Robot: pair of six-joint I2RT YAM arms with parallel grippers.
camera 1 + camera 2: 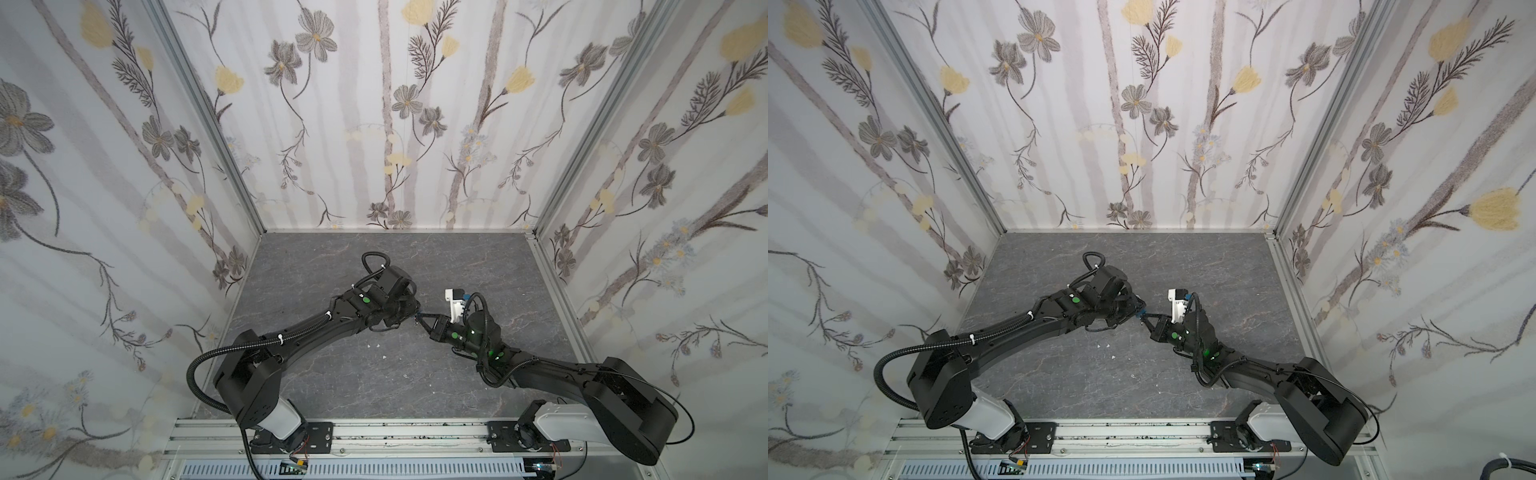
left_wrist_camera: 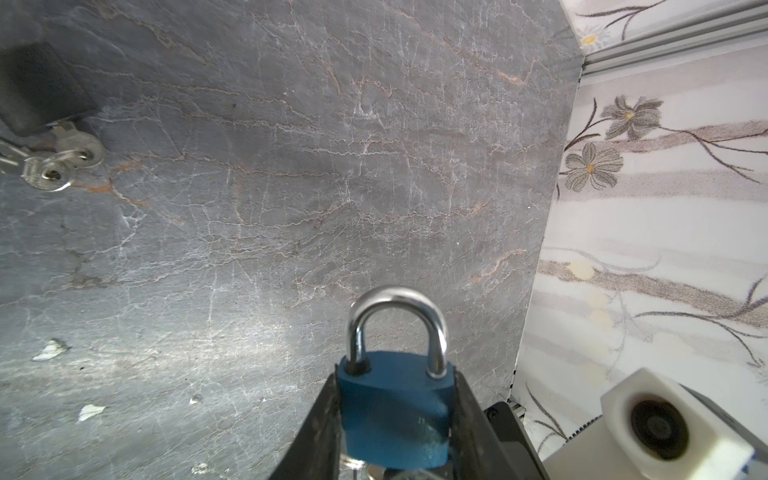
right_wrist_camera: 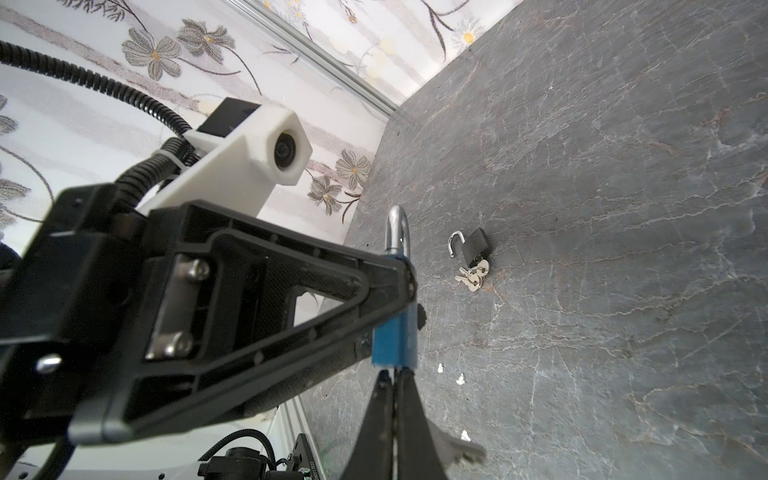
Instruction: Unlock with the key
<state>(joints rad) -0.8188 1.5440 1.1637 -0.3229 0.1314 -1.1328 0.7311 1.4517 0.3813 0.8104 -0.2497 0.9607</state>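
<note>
Smooth blue padlock [image 2: 395, 415], curved chrome shackle [image 2: 395, 299], veined grey tabletop [image 2: 291, 166]

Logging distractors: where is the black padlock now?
In the right wrist view, the black padlock lies shackle-open on the grey tabletop, keys at its base, just beyond the blue padlock that the left hand holds.

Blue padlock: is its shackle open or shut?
Shut. In the left wrist view, both legs of the shackle sit down inside the body of the blue padlock.
</note>
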